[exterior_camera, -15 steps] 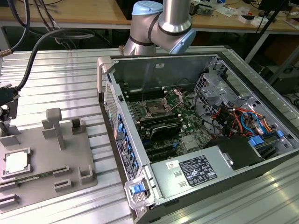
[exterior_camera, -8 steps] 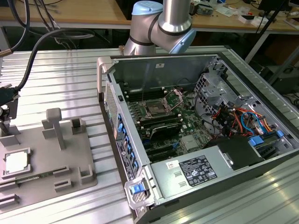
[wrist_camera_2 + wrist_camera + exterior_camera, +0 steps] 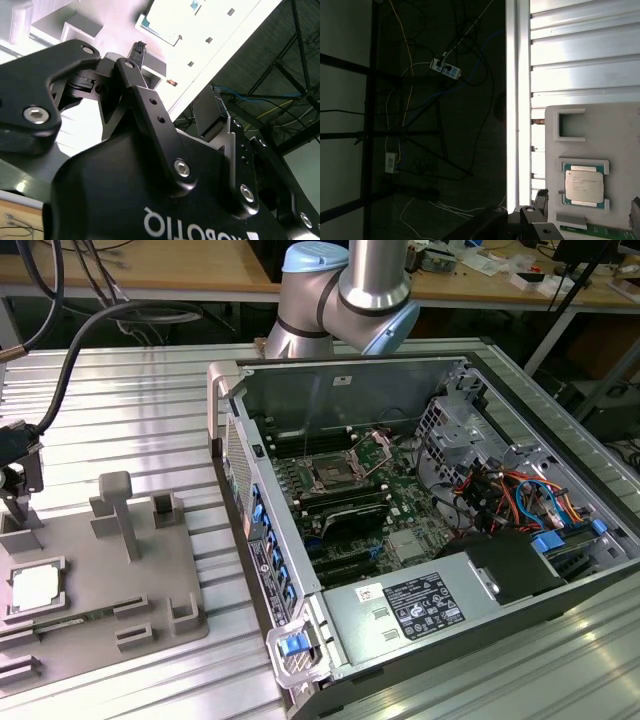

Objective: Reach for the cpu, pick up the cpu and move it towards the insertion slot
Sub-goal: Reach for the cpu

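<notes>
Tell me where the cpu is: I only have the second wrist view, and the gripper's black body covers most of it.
Observer: In the first wrist view the cpu lies flat in a square nest on the grey tray.
Operator: Is the gripper near it?
Observer: In the exterior view the gripper hangs over the tray at the exterior view's left edge, close to the cpu but apart from it.
Operator: And the insertion slot?
Observer: The insertion slot sits inside the open computer case, to the exterior view's right of the tray.
</notes>
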Available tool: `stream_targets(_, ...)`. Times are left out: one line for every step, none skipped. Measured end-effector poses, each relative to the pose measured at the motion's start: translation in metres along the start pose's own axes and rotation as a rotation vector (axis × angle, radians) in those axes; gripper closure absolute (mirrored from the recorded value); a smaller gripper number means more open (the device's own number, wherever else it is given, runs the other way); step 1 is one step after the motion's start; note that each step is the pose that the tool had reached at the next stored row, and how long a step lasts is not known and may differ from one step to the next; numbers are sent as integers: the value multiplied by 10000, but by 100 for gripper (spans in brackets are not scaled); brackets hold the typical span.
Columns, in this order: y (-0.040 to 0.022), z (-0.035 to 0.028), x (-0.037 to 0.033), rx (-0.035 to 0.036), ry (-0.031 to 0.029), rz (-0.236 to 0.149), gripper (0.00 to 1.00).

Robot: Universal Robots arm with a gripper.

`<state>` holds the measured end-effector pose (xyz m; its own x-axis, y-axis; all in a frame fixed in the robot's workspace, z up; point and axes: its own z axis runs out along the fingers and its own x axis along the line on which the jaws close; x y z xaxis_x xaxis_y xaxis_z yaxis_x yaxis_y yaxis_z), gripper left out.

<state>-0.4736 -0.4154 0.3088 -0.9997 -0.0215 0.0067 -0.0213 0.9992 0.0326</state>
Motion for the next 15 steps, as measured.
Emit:
stream_targets(0, 4, -1, 0, -1, 0, 34)
stream_targets(0, 11, 0, -1, -2, 0, 34)
stream_targets(-1, 33, 0, 0, -1, 0, 34)
stream_targets(-2, 50, 0, -1, -3, -1, 34)
stream_targets(-2, 73, 0, -1, -2, 0, 34)
stream_targets(-4, 106, 0, 0, -2, 1, 34)
stream_targets(-9, 148, 0, 0, -2, 2, 34)
stream_targets(-17, 193, 0, 0, -2, 1, 34)
stream_targets(-18, 210, 0, -1, -3, 1, 34)
stream_targets(-18, 210, 0, 0, -2, 1, 34)
stream_targets(-19, 210, -1, 1, 0, 0, 34)
stream_targets(-19, 211, -1, 0, -1, 0, 34)
stream_targets(-19, 218, -1, 1, -2, 0, 34)
stream_targets(-19, 225, -1, 2, -2, 0, 34)
stream_targets(-19, 225, -1, 2, -1, 0, 34)
